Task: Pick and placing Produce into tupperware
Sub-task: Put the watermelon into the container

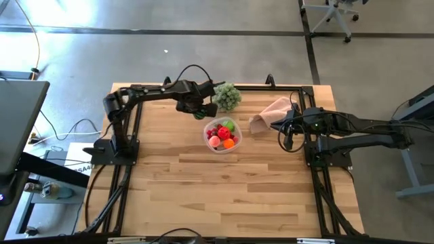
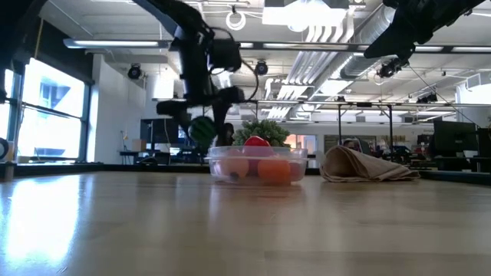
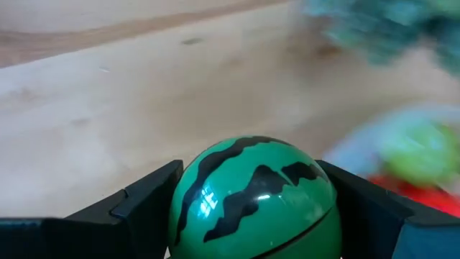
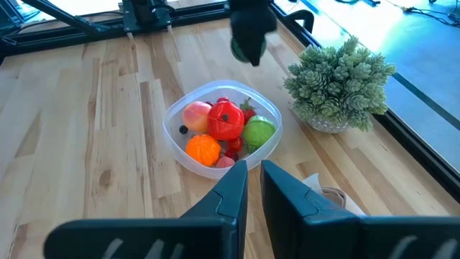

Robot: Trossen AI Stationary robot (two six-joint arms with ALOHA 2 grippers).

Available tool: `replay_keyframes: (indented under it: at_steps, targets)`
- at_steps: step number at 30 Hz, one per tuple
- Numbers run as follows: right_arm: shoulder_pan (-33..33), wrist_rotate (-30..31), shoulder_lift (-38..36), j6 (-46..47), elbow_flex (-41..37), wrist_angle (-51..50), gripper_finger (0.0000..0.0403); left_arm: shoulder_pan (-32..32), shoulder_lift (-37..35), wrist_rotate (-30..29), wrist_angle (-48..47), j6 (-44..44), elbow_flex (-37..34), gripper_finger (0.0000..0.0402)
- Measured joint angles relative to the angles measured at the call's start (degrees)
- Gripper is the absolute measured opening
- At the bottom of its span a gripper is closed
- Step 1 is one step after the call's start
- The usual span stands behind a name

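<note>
My left gripper point(image 1: 203, 111) is shut on a small toy watermelon point(image 3: 251, 194), bright green with dark stripes. It hangs above the table just on the far-left side of the tupperware point(image 1: 208, 139), as the low view shows point(image 2: 202, 129). The round clear tupperware point(image 4: 172, 115) stands on the table and holds several produce pieces: a red one point(image 4: 226, 121), an orange one point(image 4: 203, 149), a bright green one point(image 4: 259, 133) and a peach one point(image 4: 195, 115). My right gripper point(image 4: 254, 188) is shut, holds nothing and waits to the tupperware's right, over the pink cloth point(image 1: 271, 114). My left gripper pinches the toy watermelon between its two fingers point(image 3: 144, 191), one on each opposite side point(image 3: 188, 205) of the ball. The fingers come from above, pointing down. The watermelon is lifted clear of the table, a little higher than the tupperware's rim in the low view.
A pale green leafy ball point(image 1: 228, 96) stands close behind the left gripper, near the table's far edge. The crumpled pink cloth point(image 2: 360, 165) lies right of the tupperware. A dark metal frame point(image 1: 135, 129) borders the table's left, right and far sides. Bare wood lies on the near side.
</note>
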Motion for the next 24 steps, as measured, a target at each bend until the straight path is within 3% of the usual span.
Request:
replay_keyframes:
  at_steps: [5,11,17,24]
  targets:
    - [0.0,0.0,0.0,0.0,0.0,0.0,0.0030,-4.0,-4.7,-0.7,1.5,0.3,0.0,0.0295]
    - [0.0,0.0,0.0,0.0,0.0,0.0,0.0030,-11.2,-5.7,-6.9,3.1,-2.2,0.0,0.0295]
    - [0.0,0.0,0.0,0.0,0.0,0.0,0.0030,-15.7,-2.8,-9.3,4.6,-3.6,0.0,0.0295]
    - [0.0,0.0,0.0,0.0,0.0,0.0,0.0030,-15.9,1.2,-9.3,7.7,-3.6,0.0,0.0296]
